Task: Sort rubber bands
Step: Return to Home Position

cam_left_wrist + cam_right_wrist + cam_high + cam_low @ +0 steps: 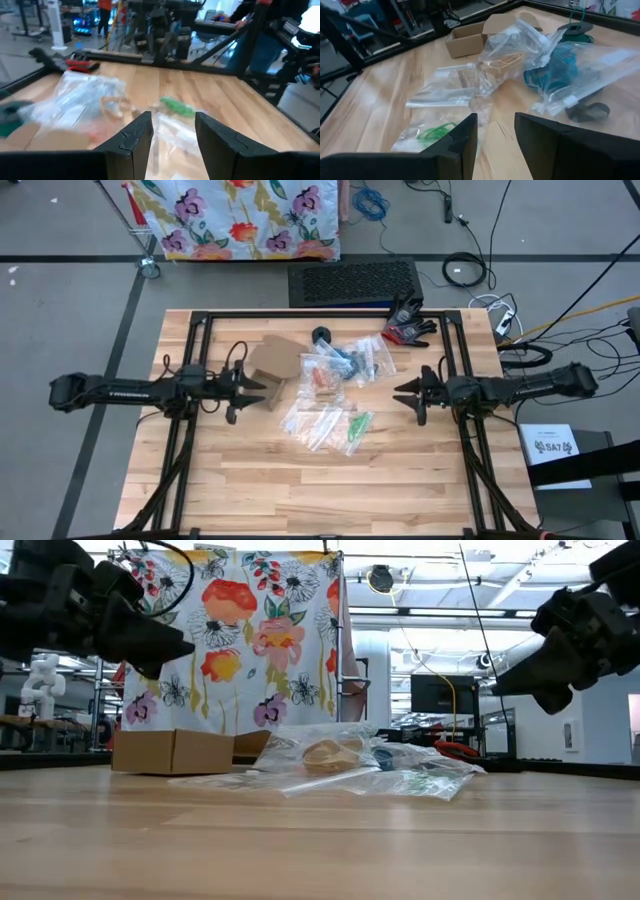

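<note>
Rubber bands [357,426], small thin loops, sit inside a cluster of crumpled clear plastic bags [312,420] at the middle of the light wooden table [250,490] in the high view. A green bunch shows in the bag closest to the table's near edge, the one away from the flowered cloth [240,220]. A brown cardboard box [268,367] lies just left of the bags. A red and black glove [408,330] rests at the far edge, toward the right corner. The left gripper [258,390] hangs over the table's left half beside the box. The right gripper [402,393] hangs over the right half, and each points at the bags from its own side.

In the low view both grippers hover high above the table, well apart from the bags. Tan loops [325,755] show through the middle bag.

In the left wrist view the left gripper's two dark fingers [135,137] are spread apart with nothing between them. Green loops [175,106] lie in a bag beyond.

In the right wrist view the right gripper's jaws are likewise parted and empty. Ahead lie bags holding green, tan and blue-green loops [555,70].
</note>
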### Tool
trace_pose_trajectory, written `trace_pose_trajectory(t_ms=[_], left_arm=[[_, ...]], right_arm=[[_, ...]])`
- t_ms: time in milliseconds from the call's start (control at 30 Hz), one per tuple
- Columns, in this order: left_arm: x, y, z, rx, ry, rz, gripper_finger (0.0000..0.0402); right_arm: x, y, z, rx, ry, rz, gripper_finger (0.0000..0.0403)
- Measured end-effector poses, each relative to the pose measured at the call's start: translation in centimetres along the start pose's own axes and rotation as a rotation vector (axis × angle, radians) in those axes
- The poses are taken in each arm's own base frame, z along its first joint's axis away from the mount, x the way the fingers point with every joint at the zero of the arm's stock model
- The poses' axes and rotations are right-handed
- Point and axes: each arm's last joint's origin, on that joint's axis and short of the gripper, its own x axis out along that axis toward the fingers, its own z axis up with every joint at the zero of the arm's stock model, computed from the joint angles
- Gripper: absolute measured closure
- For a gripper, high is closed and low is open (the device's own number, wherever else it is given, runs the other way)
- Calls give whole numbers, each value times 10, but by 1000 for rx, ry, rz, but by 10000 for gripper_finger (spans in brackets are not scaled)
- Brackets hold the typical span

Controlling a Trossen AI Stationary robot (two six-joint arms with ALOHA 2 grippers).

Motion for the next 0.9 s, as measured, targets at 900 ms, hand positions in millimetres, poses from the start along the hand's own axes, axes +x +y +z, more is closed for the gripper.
trace_pose_trajectory(t_ms=[900], left_arm=[[-16,-5,2,28,-16,-42,250]], right_arm=[[-14,-2,10,-102,-181,20,282]])
